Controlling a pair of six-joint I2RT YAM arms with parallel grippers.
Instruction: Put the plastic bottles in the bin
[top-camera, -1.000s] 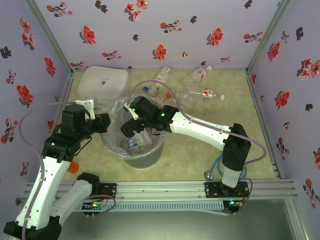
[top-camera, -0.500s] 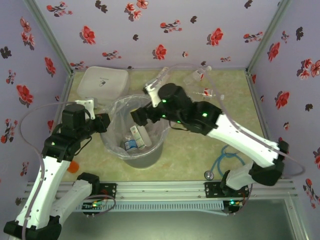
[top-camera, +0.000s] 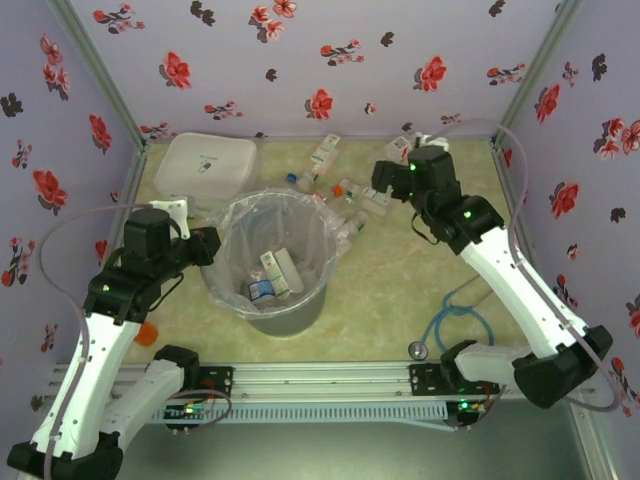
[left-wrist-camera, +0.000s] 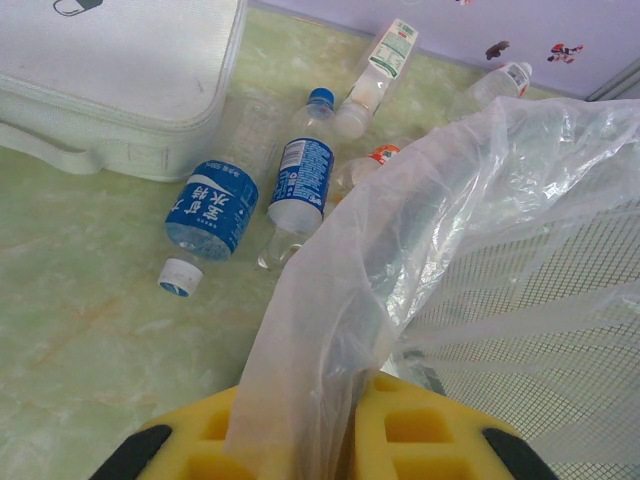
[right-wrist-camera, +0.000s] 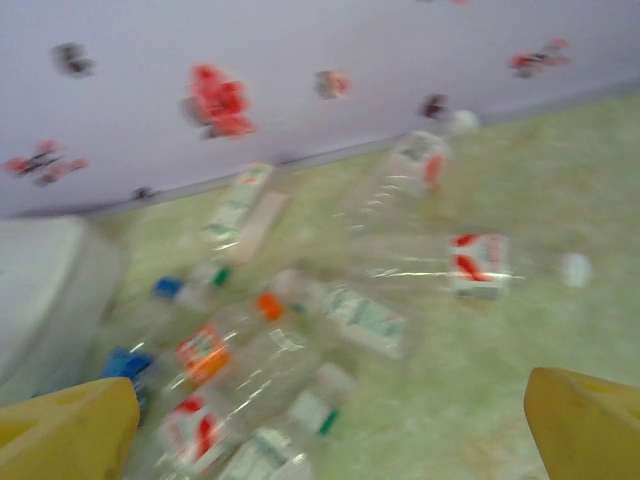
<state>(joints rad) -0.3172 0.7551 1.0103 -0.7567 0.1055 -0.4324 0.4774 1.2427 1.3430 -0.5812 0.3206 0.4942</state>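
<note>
Lying beyond right gripper (right-wrist-camera: 330, 428): plastic bottles (right-wrist-camera: 345, 315)

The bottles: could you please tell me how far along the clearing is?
Done: two or so bottles lie in the bin. In hand: left gripper pinches its bag; right gripper, open and empty, hovers over the loose bottles. Left: that whole scattered pile.

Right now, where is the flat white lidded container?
Top view: the flat white lidded container lies far left on the table, just beyond the round grey bag-lined bin.
</note>
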